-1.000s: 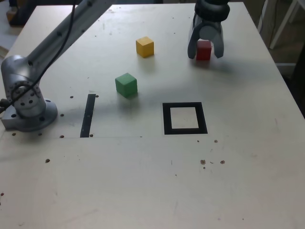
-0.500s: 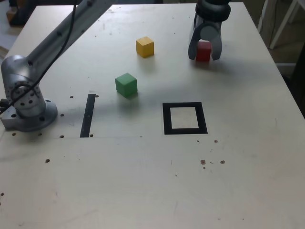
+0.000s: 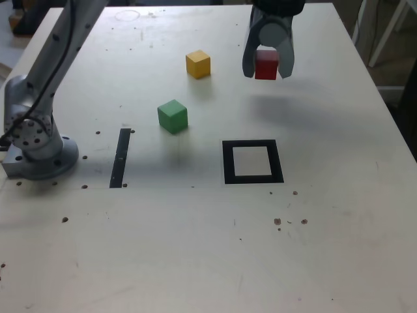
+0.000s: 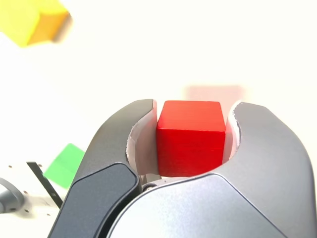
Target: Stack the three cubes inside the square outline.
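The counter (image 3: pixel 195 241) is spreading pale and wide through most of what I'm seeing, dotted with small dark marks. The arm (image 3: pixel 71 59) is reaching over it from its round grey base (image 3: pixel 42 160) on the exterior view's left, a dark cable (image 3: pixel 64 62) running along it. At its far end, up by the back of the counter in the exterior view, the tool (image 3: pixel 268 72) is grasping the red cube (image 3: pixel 266 64). From the wrist, I'm seeing the two curved fingers pressing in on opposite sides of it, their pale inner faces lying against the red. The red cube is hanging clear of the counter, and a soft shadow is lying on the surface below it.

The square (image 3: pixel 253 162), a thick black frame around a pale centre, is lying flat, nearer the exterior view's camera than any of the cubes. Nothing is standing inside it. The strip (image 3: pixel 120 158), narrow and black, is lying between the base and the square, nearer the base.

The green cube (image 3: pixel 172 117) is resting on the counter between the strip and the square as the exterior view shows it, but farther back than the square. The yellow cube (image 3: pixel 198 64) is sitting farther back still, a little to the exterior view's right of the green one and well apart from the tool. Both are standing separately, neither touching the other nor the square.
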You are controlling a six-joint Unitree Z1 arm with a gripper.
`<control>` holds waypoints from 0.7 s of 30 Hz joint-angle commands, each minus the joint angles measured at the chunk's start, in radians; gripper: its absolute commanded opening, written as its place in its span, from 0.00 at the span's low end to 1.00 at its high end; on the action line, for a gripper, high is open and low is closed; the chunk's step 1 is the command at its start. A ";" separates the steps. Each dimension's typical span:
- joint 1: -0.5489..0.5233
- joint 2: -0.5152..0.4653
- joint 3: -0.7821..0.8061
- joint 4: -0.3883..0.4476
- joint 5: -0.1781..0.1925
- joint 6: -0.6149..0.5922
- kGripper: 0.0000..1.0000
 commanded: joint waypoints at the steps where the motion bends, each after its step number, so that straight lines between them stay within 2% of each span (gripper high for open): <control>1: -0.025 -0.027 0.040 -0.021 -0.018 -0.019 0.31; 6: -0.092 -0.093 0.164 -0.085 -0.045 -0.087 0.31; 16: -0.203 -0.202 0.336 -0.152 -0.038 -0.196 0.31; 21: -0.259 -0.232 0.416 -0.208 -0.050 -0.250 0.31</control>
